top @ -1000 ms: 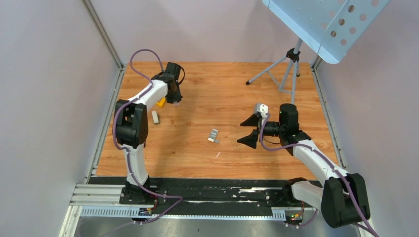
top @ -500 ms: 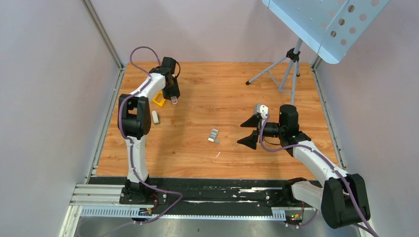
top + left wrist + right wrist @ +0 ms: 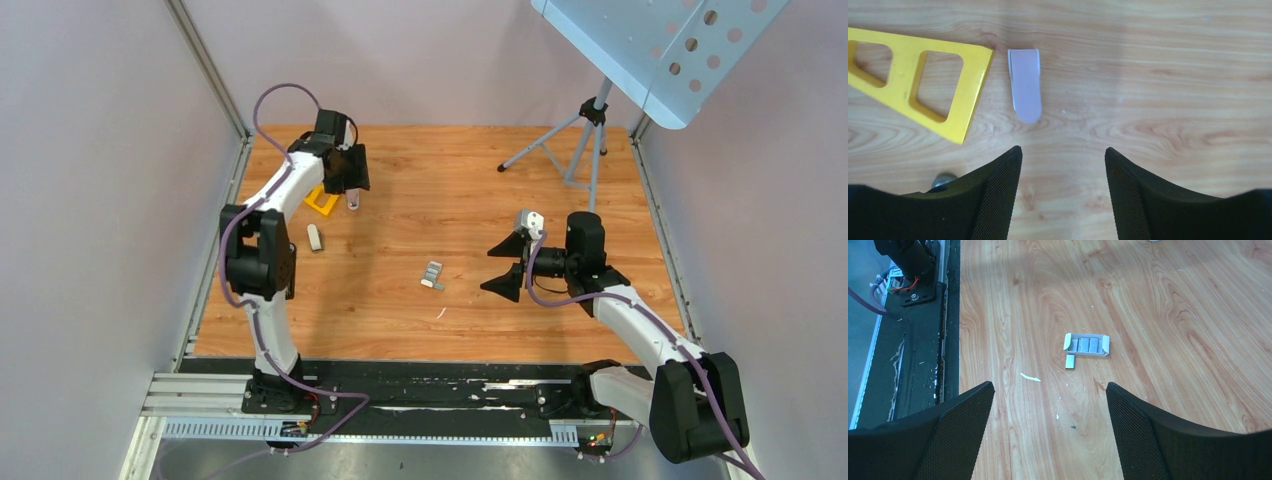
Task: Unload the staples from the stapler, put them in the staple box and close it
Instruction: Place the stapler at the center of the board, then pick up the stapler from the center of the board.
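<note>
Staples [image 3: 1070, 361] were spotted loose beside their box [image 3: 1087, 345], left gripper [image 3: 1063, 152] and right gripper [image 3: 1049, 386] jaws spread empty, so unloading was judged nearly done.

My left arm [image 3: 295, 180] and right arm [image 3: 635, 322] wear white shells between black joint housings, each with a looping purple cable [image 3: 283, 87]; my black wedge-shaped fingers [image 3: 993, 200] carry fine mesh texture.

Light was bright and even from overhead in all views. Soft, faint shadows lay on the wooden table [image 3: 450, 180]. Left wrist view had a mild sheen on the wood, and the pale tab [image 3: 1025, 85] was soft at its lower end. Right wrist view was sharp, with a dimmer band at the top.
</note>
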Controlling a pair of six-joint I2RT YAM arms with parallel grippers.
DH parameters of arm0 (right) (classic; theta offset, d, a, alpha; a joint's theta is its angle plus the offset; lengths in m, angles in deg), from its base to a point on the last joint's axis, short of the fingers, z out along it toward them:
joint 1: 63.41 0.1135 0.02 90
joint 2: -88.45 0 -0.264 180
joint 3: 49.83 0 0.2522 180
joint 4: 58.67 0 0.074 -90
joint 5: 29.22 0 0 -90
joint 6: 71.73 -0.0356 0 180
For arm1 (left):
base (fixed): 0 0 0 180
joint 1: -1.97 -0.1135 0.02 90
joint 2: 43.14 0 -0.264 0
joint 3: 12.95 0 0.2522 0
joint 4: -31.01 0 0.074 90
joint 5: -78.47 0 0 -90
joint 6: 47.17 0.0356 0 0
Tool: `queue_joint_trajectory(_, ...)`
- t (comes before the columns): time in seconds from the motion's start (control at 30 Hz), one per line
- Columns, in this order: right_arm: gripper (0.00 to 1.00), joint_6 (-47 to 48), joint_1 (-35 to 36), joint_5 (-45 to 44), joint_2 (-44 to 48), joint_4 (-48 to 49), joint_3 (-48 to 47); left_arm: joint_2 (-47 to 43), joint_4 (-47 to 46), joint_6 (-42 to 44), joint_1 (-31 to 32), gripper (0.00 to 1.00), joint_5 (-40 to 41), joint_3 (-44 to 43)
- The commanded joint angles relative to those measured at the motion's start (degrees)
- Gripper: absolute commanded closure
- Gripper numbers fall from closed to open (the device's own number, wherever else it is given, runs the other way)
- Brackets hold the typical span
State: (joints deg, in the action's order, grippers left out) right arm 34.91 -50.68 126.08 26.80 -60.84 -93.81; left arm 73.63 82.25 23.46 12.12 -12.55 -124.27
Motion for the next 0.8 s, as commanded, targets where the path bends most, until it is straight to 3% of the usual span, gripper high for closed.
queue_joint_trajectory(0.0,0.13,-0.4,-0.8,1.0,0.9,1.0,0.9,-14.7,-9.5,5.5,-0.4,0.35,-4.8,7.5)
queue_joint_trajectory(0.17,0.13,-0.3,-0.9,1.3,0.8,1.0,1.1,-31.8,-19.2,6.1,-0.4,0.32,-1.6,24.9)
queue_joint_trajectory(0.27,0.12,-0.1,-0.8,1.5,0.7,1.0,1.2,-41.4,-22.5,6.1,-0.3,0.19,3.0,34.7)
queue_joint_trajectory(0.37,0.12,0.0,-0.8,1.7,0.5,1.1,1.3,-49.4,-23.5,4.9,-0.4,0.01,9.0,42.7)
queue_joint_trajectory(0.47,0.12,-0.2,-0.8,1.9,0.1,1.4,1.5,-55.8,-24.9,3.0,-0.7,0.0,13.2,50.1)
queue_joint_trajectory(0.6,0.11,-0.4,-0.7,1.6,-0.3,1.3,1.6,-58.7,-26.8,0.4,-2.1,0.0,11.0,55.7)
queue_joint_trajectory(0.77,0.1,-1.4,-0.7,-3.3,-0.7,-0.6,1.0,-53.2,-26.5,-1.8,-4.0,0.01,10.0,55.5)
